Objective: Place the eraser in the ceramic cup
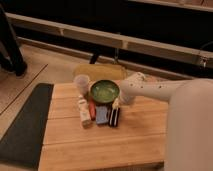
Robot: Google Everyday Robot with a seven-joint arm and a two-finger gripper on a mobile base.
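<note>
The eraser, a flat black block with pale stripes, lies on the wooden table just right of the blue pad. The ceramic cup, small and pale, stands at the table's back left, left of the green bowl. My white arm reaches in from the right. My gripper hangs just above the far end of the eraser, right of the bowl.
A small white bottle and an orange-red object lie left of the blue pad. A black mat lies on the floor to the left. A yellowish object sits behind the table. A rail runs along the back.
</note>
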